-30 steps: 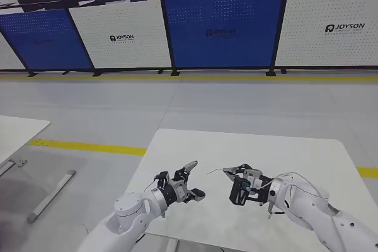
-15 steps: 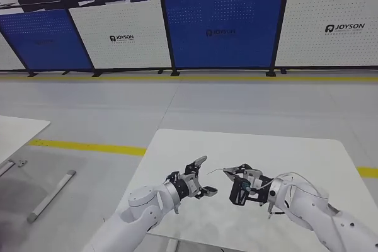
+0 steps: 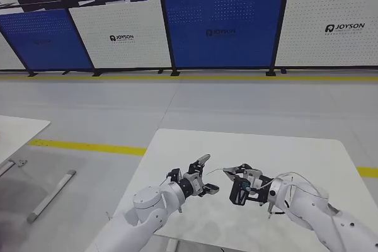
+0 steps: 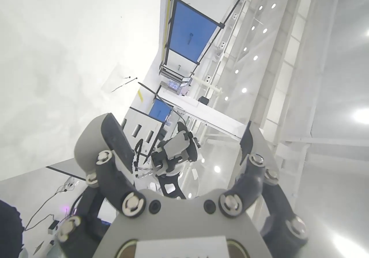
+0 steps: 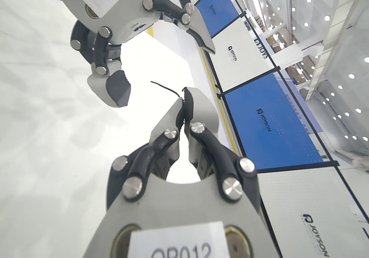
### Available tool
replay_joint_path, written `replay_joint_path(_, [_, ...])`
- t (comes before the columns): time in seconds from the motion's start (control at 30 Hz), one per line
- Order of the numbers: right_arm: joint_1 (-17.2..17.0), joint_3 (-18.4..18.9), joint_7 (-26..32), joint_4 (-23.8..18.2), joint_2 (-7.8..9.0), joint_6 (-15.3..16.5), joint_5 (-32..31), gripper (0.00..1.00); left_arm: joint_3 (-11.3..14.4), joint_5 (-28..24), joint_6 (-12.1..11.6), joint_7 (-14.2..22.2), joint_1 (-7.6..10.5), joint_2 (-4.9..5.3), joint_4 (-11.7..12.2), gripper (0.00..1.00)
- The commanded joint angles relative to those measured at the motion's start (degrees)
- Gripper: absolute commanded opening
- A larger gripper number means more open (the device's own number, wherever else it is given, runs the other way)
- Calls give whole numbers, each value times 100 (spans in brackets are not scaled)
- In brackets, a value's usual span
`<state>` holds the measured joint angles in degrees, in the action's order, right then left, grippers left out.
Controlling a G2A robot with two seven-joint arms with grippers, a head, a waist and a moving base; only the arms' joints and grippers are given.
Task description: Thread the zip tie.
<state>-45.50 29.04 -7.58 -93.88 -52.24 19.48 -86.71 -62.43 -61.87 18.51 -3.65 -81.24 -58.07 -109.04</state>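
Pinching the one black zip tie [image 5: 165,87] between clenched fingertips, the right hand [image 5: 184,99] holds it above the single white tabletop [image 3: 302,157]. The tie's thin free end pokes out toward the left hand [image 5: 163,69]. That hand is released, its two fingers spread wide and gripping nothing. The two hands face each other, close together. The tie's tip lies near the left hand's gap, touching neither finger.
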Motion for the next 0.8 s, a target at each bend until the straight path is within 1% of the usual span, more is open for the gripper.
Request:
replay_joint_path(0.0, [0,0,0,0,0,0,0,0,-3,-5,1,9,-2,1,1,100])
replay_joint_path(0.07, [0,0,0,0,0,0,0,0,-3,-5,1,9,-2,1,1,100])
replay_joint_path(0.13, [0,0,0,0,0,0,0,0,10,-106,-39,24,-17,-15,82,100])
replay_joint_path(0.23, [0,0,0,0,0,0,0,0,70,-135,96,-52,60,-43,251,100])
replay_joint_path(0.37, [0,0,0,0,0,0,0,0,186,-120,97,-46,139,-73,380,100])
replay_joint_path(0.4, [0,0,0,0,0,0,0,0,190,-126,87,-36,150,-79,388,100])
replay_joint_path(0.5, [0,0,0,0,0,0,0,0,180,-154,-101,26,125,-103,394,100])
replay_joint_path(0.53, [0,0,0,0,0,0,0,0,169,-189,-156,52,107,-109,388,94])
replay_joint_path(0.57, [0,0,0,0,0,0,0,0,158,-204,-160,91,91,-112,385,67])
replay_joint_path(0.6, [0,0,0,0,0,0,0,0,142,-240,-164,120,80,-116,382,59])
replay_joint_path(0.63, [0,0,0,0,0,0,0,0,122,-265,-170,142,70,-118,378,45])
replay_joint_path(0.67, [0,0,0,0,0,0,0,0,109,-234,-153,154,61,-118,365,33])
replay_joint_path(0.73, [0,0,0,0,0,0,0,0,97,-245,-134,176,38,-122,341,20])
replay_joint_path(0.77, [0,0,0,0,0,0,0,0,92,-234,-95,178,37,-125,329,5])
